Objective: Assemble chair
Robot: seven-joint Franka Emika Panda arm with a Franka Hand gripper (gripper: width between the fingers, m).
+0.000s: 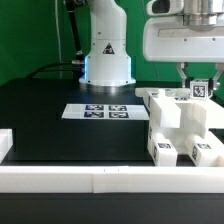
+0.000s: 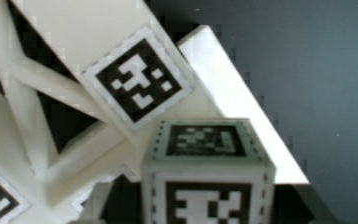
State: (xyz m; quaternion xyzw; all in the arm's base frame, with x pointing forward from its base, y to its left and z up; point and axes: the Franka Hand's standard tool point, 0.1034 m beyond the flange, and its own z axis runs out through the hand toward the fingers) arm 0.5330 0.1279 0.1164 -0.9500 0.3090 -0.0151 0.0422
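Note:
The chair is mostly joined together, its matte-white blocky parts grouped at the exterior view's right, each with small black-and-white tags. My gripper hangs just above that group, its fingers shut on a small white tagged block. In the wrist view that block fills the near field, with one tag on its end and one on its side. Beside it leans a lattice-shaped chair part carrying a larger tag. The fingers themselves show at the bottom of the wrist view.
The marker board lies flat on the black table in front of the robot base. A long low white rail runs along the front edge, and another stands at the exterior view's left.

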